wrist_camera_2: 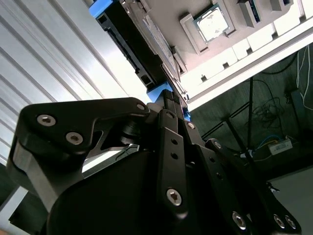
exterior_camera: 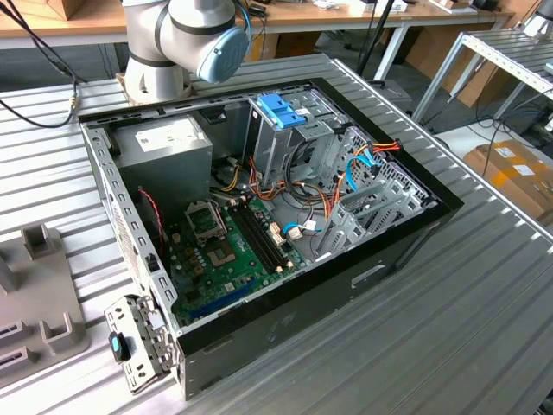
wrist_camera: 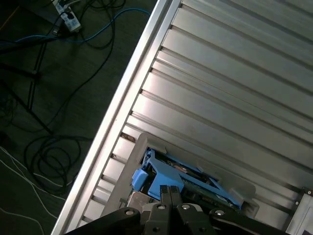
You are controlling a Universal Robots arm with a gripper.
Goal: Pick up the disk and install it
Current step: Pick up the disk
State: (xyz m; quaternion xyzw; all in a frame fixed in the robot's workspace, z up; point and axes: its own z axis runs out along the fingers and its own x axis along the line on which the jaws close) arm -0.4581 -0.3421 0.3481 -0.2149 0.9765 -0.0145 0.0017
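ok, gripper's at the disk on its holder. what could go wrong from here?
1. The gripper meets the disk at its blue plastic rail, near one end; it could flex or slip when lifted.
2. The holder sits by the table edge; a drop might reach the floor.
3. Loose cables crowd the drive cage and may snag.

The disk (wrist_camera: 171, 177) – blue-railed, seated in a grey holder

In the first wrist view it sits in a light grey holder (wrist_camera: 140, 143) on the ribbed metal tabletop (wrist_camera: 220, 98), close to the table's edge, with light blue plastic rails framing its body. In the second wrist view the disk (wrist_camera_2: 129, 46) shows edge-on – a dark slab with blue plastic at both ends.
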